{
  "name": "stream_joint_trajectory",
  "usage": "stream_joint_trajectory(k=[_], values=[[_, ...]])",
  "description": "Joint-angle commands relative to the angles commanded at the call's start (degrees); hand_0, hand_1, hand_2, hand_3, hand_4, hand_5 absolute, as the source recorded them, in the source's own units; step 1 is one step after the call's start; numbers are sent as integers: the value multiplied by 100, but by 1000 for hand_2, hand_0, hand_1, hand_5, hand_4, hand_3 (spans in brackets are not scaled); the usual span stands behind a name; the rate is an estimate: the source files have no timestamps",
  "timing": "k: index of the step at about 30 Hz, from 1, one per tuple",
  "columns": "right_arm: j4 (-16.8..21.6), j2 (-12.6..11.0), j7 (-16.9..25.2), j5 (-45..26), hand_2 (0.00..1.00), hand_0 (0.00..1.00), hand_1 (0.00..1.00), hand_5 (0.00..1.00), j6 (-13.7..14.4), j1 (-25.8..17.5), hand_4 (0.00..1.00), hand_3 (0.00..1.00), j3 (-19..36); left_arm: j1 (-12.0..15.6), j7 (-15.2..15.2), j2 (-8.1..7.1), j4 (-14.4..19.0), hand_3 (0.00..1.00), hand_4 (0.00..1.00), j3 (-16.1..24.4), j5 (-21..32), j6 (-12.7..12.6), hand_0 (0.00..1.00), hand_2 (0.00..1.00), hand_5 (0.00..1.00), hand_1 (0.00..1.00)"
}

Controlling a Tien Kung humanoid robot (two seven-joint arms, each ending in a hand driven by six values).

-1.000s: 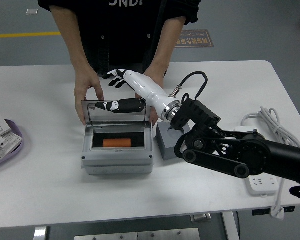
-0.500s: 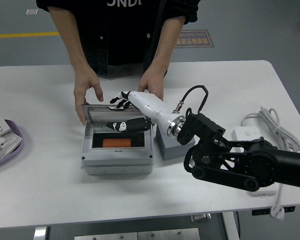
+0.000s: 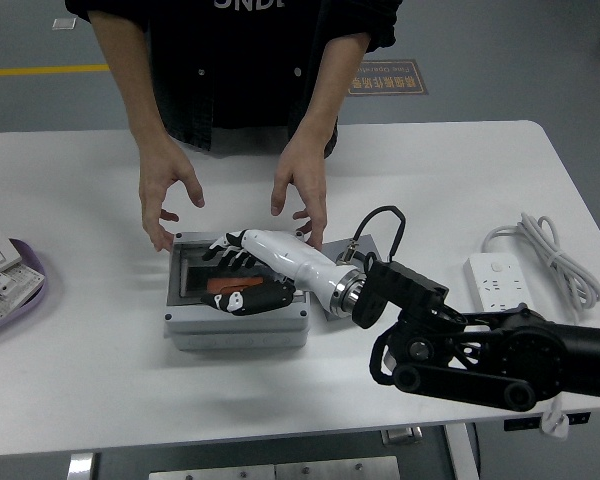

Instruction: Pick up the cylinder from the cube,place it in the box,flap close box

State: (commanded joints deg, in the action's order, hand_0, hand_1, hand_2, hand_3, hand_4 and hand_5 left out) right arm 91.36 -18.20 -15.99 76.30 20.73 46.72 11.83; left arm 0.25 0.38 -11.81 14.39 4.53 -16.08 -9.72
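The grey box (image 3: 235, 330) sits left of the table's middle with its clear-paned lid (image 3: 187, 272) lowered flat. Through the pane shows the orange cylinder (image 3: 220, 287) lying inside. My right hand (image 3: 236, 276) rests palm down on the lid, fingers spread and holding nothing. My white forearm crosses over the grey cube (image 3: 372, 246) just right of the box and hides most of it. A person's two hands (image 3: 165, 195) (image 3: 302, 190) hover open just behind the box, not touching it. My left arm is not in view.
A white power strip (image 3: 495, 280) with its coiled cable (image 3: 552, 250) lies at the right. A purple tray (image 3: 10, 300) with white parts sits at the left edge. The person stands at the far side.
My right hand has pushed the upright lid forward and down onto the box. The person's hands have let go of the lid and lifted away.
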Motion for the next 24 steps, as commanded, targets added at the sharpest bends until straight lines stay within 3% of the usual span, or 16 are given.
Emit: stream_joint_trajectory(k=[5, 16, 24], values=[[127, -226, 43, 11, 659, 646, 632, 475, 45, -185, 730, 743, 501, 18, 0, 4, -4, 596, 714, 3, 3, -2, 510, 557, 163, 550], [1057, -1080, 535, 354, 657, 648, 627, 464, 490, -1148, 732, 726, 2051, 62, 0, 30, -13, 596, 715, 14, -21, -12, 510, 558, 160, 550], [935, -1150, 1141, 155, 648, 645, 621, 452, 677, -2024, 723, 707, 3099, 90, 14, 20, -12, 596, 715, 50, -103, -13, 510, 557, 159, 550]])
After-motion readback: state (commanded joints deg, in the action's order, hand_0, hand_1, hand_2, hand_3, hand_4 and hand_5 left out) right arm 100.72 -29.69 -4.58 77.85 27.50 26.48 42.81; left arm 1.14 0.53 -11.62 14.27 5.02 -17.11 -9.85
